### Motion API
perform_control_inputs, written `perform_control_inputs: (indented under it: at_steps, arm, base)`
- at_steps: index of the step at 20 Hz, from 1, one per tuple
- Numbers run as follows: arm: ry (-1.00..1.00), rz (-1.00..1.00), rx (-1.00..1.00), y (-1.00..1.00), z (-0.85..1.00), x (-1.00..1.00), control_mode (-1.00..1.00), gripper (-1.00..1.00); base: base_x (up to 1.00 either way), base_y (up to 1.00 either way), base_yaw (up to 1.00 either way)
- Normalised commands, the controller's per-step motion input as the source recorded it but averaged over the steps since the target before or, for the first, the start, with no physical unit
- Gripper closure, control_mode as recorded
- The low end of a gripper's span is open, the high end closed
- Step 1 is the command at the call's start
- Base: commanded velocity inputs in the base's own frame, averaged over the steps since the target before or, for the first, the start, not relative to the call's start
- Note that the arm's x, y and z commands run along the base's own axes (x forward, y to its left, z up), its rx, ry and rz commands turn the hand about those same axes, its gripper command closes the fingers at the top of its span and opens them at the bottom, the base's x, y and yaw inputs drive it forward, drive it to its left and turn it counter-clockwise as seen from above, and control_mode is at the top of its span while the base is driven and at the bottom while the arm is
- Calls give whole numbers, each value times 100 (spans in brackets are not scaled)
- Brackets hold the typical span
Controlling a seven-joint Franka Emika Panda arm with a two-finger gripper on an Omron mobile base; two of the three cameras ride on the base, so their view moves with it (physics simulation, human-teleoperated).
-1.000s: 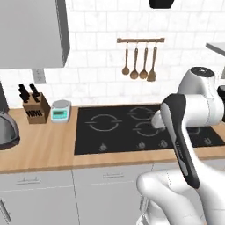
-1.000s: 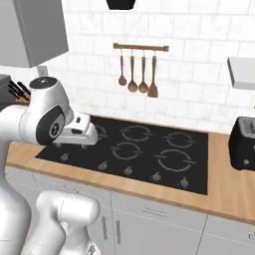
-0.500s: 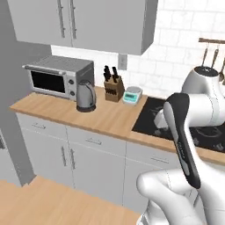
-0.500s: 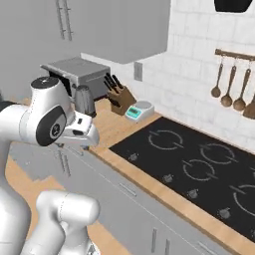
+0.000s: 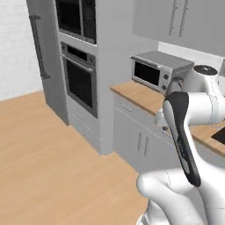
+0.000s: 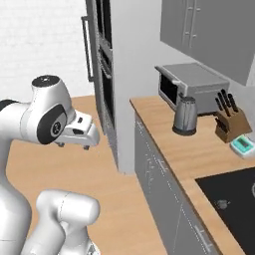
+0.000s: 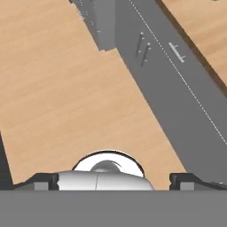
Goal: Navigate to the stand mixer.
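The stand mixer is out of view. My gripper (image 7: pixel 114 181) hangs over the wooden floor (image 7: pixel 57 88), beside the grey base cabinets (image 7: pixel 177 84). Its two dark fingertips (image 7: pixel 42 181) stand far apart with nothing between them, so it is open. In the right base view the hand (image 6: pixel 82 133) is held out in front of the arm, left of the counter's end. A rounded grey kettle (image 6: pixel 185 115) with a handle stands on the wooden counter (image 6: pixel 164 134); it is not the mixer.
A microwave (image 5: pixel 158 72) sits at the counter's end beside a tall wall-oven column (image 5: pixel 79 57). A knife block (image 6: pixel 230 119), a small scale (image 6: pixel 244 145) and the black cooktop (image 6: pixel 234 199) lie further right. Open wooden floor (image 5: pixel 48 154) spreads to the left.
The whole picture has swung left as the base moved: the cooktop and hanging utensils slid off to the right, and the microwave, oven column and open floor came into view. The arm's pose is unchanged.
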Motion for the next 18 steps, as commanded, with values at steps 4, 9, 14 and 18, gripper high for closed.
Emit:
perform_control_inputs:
  at_steps: [4,9,14,18]
  arm:
    - [0,0,0,0,0,0,100,-100]
    - [0,0,0,0,0,0,100,-100]
    - [0,0,0,0,0,0,100,-100]
    - [0,0,0,0,0,0,100,-100]
  base:
    - [0,84,76]
    - [-1,80,71]
    - [-51,15,56]
    - [-84,0,47]
